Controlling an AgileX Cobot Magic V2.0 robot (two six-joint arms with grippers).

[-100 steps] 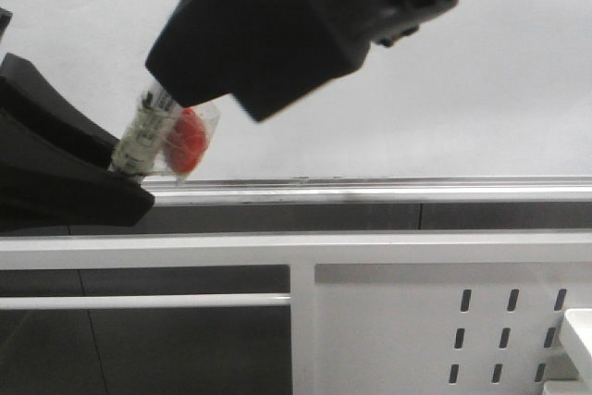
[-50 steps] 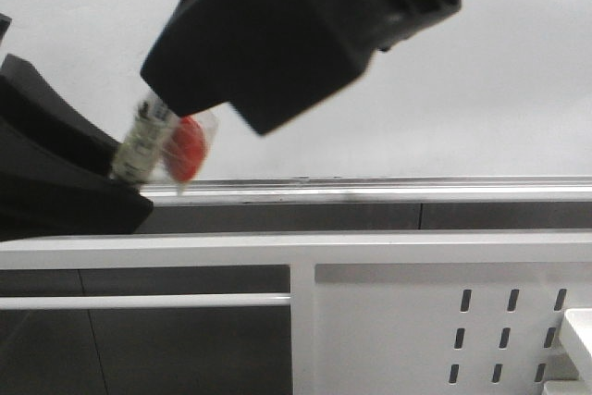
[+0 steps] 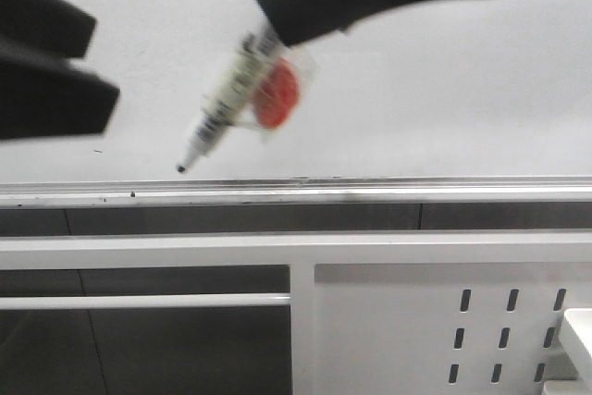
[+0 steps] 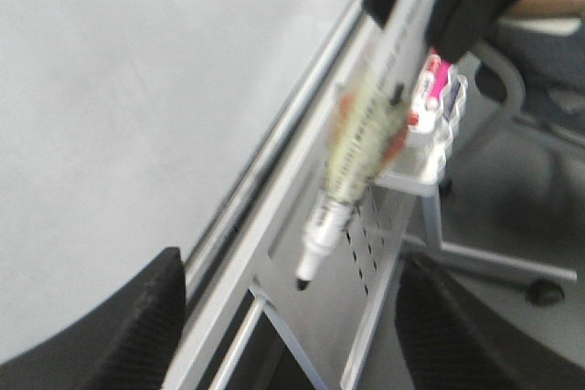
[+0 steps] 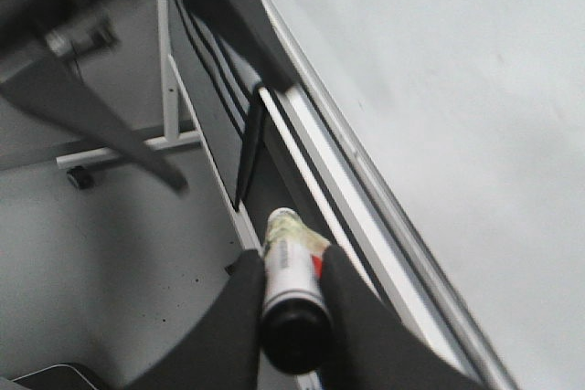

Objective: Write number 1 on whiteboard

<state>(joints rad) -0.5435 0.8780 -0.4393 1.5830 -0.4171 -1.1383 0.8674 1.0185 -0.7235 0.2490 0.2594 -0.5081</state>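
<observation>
Front view: the glossy white whiteboard (image 3: 444,90) with silver bottom rail stands bare before me. My right fingers (image 5: 291,303) clamp a white uncapped marker pen (image 3: 227,104), tip just above the rail. My left fingers (image 4: 169,317) are spread, empty.

No text, number or brand can be read anywhere: the marker pen (image 3: 231,99) carries a printed label along its barrel and a round red sticker (image 3: 276,97) beside it, both too blurred to read, and the whiteboard (image 3: 444,90) behind the pen shows no legible writing.
</observation>
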